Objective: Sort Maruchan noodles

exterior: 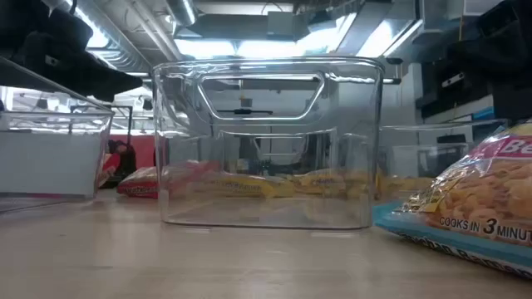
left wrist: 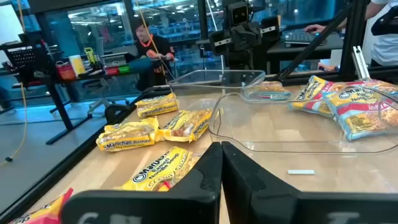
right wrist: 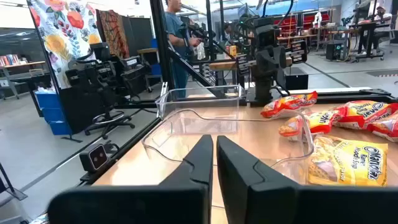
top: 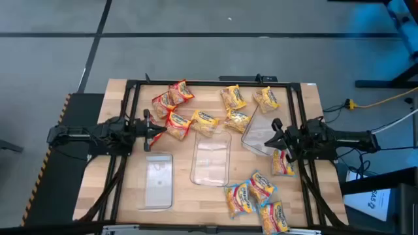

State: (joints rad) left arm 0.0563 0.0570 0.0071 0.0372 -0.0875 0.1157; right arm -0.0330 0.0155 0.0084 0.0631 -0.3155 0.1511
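Red Maruchan noodle packets (top: 171, 99) lie flat at the far left of the table. Yellow-orange ones (top: 234, 98) lie along the far side, and blue ones (top: 251, 193) at the near right. My left gripper (top: 155, 131) is shut and hovers well above a red packet (top: 177, 125). In its wrist view, my left gripper (left wrist: 221, 168) has a yellow packet (left wrist: 163, 172) next to its fingers. My right gripper (top: 272, 139) is shut, at the edge of the right clear tray (top: 257, 134). The same tray (right wrist: 230, 124) lies just ahead of my right gripper (right wrist: 214, 163).
Three clear plastic trays sit mid-table: left (top: 158, 180), middle (top: 211, 160) and right, the right one turned askew. The low view looks through the middle tray (exterior: 266, 149), with a blue packet (exterior: 474, 203) close by. A black frame (top: 215, 83) borders the table. People and desks show beyond.
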